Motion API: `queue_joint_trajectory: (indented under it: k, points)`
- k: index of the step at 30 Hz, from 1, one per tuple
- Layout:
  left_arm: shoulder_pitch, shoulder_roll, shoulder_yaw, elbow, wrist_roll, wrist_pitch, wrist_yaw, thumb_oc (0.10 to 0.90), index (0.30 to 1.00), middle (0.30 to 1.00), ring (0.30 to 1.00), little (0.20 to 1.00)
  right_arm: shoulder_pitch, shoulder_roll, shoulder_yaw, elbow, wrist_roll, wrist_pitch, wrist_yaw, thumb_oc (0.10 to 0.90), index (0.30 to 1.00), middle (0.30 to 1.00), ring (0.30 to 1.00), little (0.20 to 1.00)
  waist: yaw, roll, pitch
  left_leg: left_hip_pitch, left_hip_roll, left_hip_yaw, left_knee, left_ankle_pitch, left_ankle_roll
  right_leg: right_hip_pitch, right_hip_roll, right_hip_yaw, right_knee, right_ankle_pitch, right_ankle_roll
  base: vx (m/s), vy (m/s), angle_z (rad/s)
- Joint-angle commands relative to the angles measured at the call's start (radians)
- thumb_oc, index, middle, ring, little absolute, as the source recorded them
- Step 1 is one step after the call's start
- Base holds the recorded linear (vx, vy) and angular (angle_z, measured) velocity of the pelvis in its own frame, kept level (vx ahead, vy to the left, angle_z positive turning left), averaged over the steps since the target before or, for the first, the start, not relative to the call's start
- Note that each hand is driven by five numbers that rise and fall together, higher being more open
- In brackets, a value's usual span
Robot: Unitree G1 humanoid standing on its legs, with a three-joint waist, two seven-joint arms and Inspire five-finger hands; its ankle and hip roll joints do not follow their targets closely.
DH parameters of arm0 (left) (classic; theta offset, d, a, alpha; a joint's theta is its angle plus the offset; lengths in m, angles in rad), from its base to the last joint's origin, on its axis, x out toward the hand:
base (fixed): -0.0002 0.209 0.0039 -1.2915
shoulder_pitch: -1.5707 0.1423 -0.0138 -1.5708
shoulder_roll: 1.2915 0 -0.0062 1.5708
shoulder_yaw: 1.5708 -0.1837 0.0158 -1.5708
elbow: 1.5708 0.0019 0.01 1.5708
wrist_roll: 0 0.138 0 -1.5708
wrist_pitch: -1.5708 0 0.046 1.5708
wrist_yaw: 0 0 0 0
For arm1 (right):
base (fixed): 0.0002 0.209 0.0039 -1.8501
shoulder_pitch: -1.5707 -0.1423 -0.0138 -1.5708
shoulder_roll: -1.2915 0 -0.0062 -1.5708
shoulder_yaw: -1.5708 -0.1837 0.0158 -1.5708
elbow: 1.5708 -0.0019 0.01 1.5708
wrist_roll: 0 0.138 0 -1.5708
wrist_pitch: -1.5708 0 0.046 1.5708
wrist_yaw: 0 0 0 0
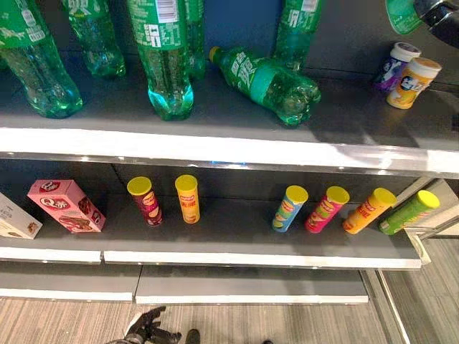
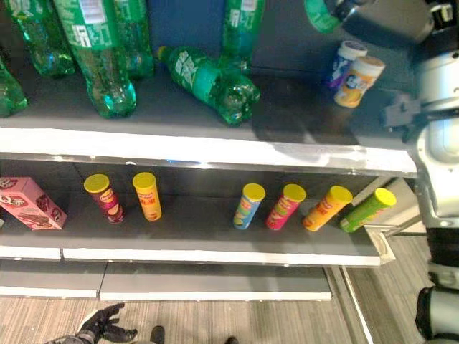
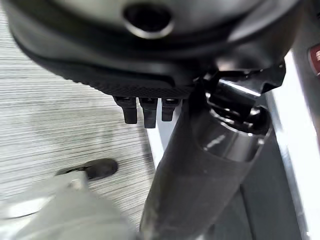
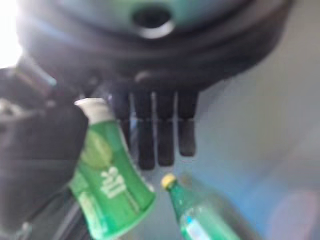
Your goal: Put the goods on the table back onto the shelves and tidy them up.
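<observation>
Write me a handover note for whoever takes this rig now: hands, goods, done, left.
Right hand: raised at the top shelf, shut on a green bottle.
Left hand: low near the floor, fingers relaxed, holding nothing.
Done: standing green bottles and two small cups sit on the top shelf; chip cans and a pink box below.
Left: set down the held bottle, right the toppled bottle.

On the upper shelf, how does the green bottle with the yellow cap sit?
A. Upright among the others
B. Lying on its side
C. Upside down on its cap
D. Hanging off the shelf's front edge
B. The green bottle with the yellow cap lies on its side on the upper shelf, cap pointing toward the back, while the other green bottles near it stand upright.
</observation>
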Motion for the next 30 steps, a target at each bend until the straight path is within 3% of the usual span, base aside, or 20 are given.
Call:
queue_joint_trajectory:
  k: [1,12,30]
  points:
    - [-0.031,0.043,-0.033,0.017,0.012,-0.037,-0.003,0.8,0.9,0.9,0.9,0.9,-0.086,-0.061,-0.033,-0.021,0.011,-0.062,-0.049,0.4,0.3,0.3,0.3,0.3,0.038,-0.011,-0.066,0.043,0.001,-0.055,0.007,-0.118,-0.022,0.013,0.008,-0.033,0.014,-0.03,0.044,0.0,0.0,0.0]
    - [-0.048,0.008,-0.062,0.108,0.059,-0.025,0.016,0.8,0.9,0.9,0.9,0.9,-0.08,-0.117,-0.046,0.035,0.015,-0.06,-0.069,0.4,0.3,0.3,0.3,0.3,0.017,-0.015,-0.072,0.044,0.008,-0.035,0.007,-0.133,-0.017,-0.001,0.01,-0.027,0.014,-0.019,0.051,0.0,0.012,-0.01]
    - [-0.058,0.011,-0.059,0.082,0.072,-0.029,0.024,0.8,0.9,0.9,0.9,0.9,-0.032,-0.108,-0.09,-0.015,-0.026,-0.054,-0.083,0.4,0.3,0.3,0.3,0.3,-0.008,-0.003,-0.076,0.071,0.016,0.0,0.007,-0.15,-0.016,0.012,0.012,-0.013,0.014,-0.023,0.049,0.02,0.005,-0.07]
